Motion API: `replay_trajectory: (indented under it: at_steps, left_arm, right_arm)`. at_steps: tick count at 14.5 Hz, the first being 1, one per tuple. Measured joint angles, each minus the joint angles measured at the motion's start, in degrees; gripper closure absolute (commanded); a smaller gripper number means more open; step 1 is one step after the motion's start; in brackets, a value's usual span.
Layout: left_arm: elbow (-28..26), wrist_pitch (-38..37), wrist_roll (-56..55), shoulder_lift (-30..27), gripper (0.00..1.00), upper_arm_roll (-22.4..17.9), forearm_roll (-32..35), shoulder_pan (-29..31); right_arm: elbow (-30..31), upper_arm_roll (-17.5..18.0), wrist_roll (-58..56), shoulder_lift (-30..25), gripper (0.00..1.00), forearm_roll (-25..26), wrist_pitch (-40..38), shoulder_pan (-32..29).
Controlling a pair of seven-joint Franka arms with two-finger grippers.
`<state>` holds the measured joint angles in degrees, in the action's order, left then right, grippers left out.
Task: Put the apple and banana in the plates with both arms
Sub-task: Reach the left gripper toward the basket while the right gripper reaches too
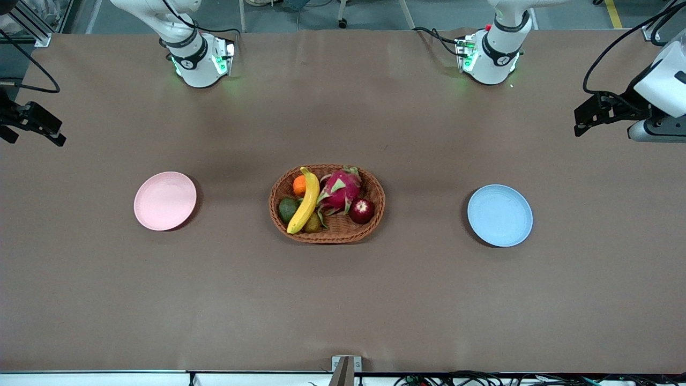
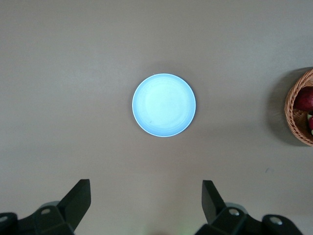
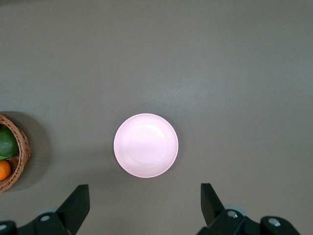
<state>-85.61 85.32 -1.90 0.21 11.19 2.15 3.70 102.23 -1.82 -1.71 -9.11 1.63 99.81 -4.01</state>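
Observation:
The dark red apple [image 1: 362, 210] and the yellow banana [image 1: 305, 203] lie in the wicker basket [image 1: 327, 238] at the table's middle. The apple also shows in the left wrist view [image 2: 305, 98]. The pink plate [image 1: 165, 201] lies bare toward the right arm's end and shows in the right wrist view [image 3: 145, 145]. The blue plate [image 1: 499, 215] lies bare toward the left arm's end and shows in the left wrist view [image 2: 164, 105]. My left gripper [image 2: 146, 183] hangs open and empty high over the table beside the blue plate. My right gripper [image 3: 145, 186] hangs open and empty high beside the pink plate.
The basket also holds a pink dragon fruit [image 1: 340, 188], an orange [image 1: 299, 185] and an avocado [image 1: 288, 209]. Its rim shows in both wrist views [image 2: 296, 117] [image 3: 22, 147]. The arm bases [image 1: 198, 59] [image 1: 490, 59] stand along the table edge farthest from the front camera.

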Motion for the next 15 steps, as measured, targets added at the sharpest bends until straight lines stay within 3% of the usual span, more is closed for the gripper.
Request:
replay_trajectory:
  at_steps: [6,10,15]
  left_arm:
    - [0.1,0.0,0.0,1.1,0.00,0.3,0.0,-0.1]
    - [0.7,5.7,-1.2,7.6,0.00,0.9,-0.1,-3.9]
    - [1.2,15.7,-14.0,16.9,0.00,1.3,-0.2,-12.1]
  right_arm:
    - [-0.1,0.0,0.0,0.0,0.00,0.0,0.1,0.0]
    - [-1.2,0.1,0.1,0.0,0.00,-1.7,0.4,0.1]
    - [-1.4,0.3,0.1,3.0,0.00,-2.8,-0.6,2.0]
